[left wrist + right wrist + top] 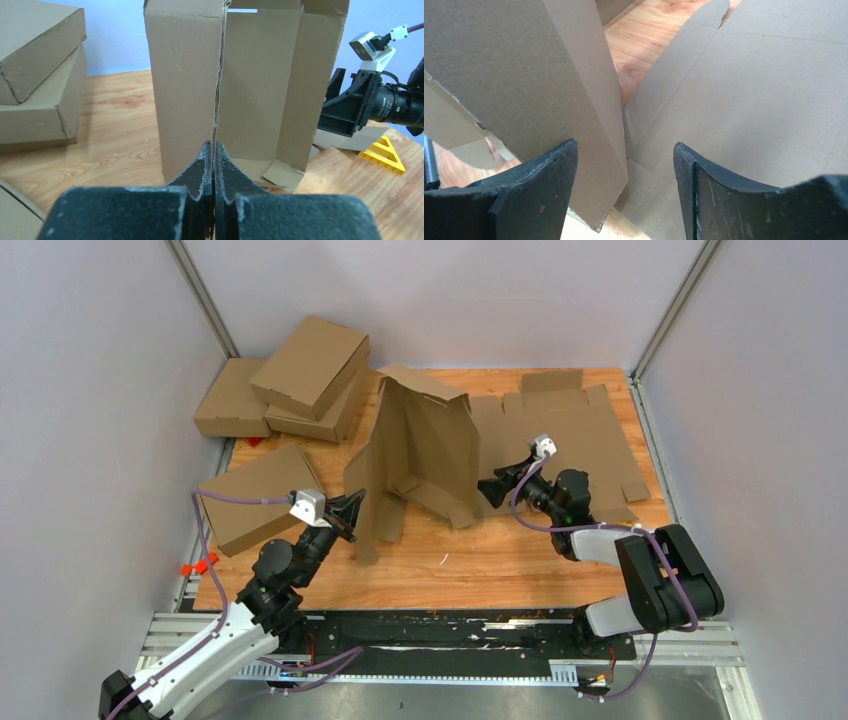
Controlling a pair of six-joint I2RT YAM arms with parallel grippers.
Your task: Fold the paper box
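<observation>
One plain brown paper box (pixel 425 450) upright in left end effector (pixel 347 517)

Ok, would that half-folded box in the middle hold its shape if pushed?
Probably not: the paper box is thin sheet standing on edge, panels leaning. Likely light, since the left gripper holds it by one pinched edge. It may tip; the right gripper is open.

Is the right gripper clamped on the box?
No, the right gripper is open, its fingers well apart and not pinching the box panel.
</observation>
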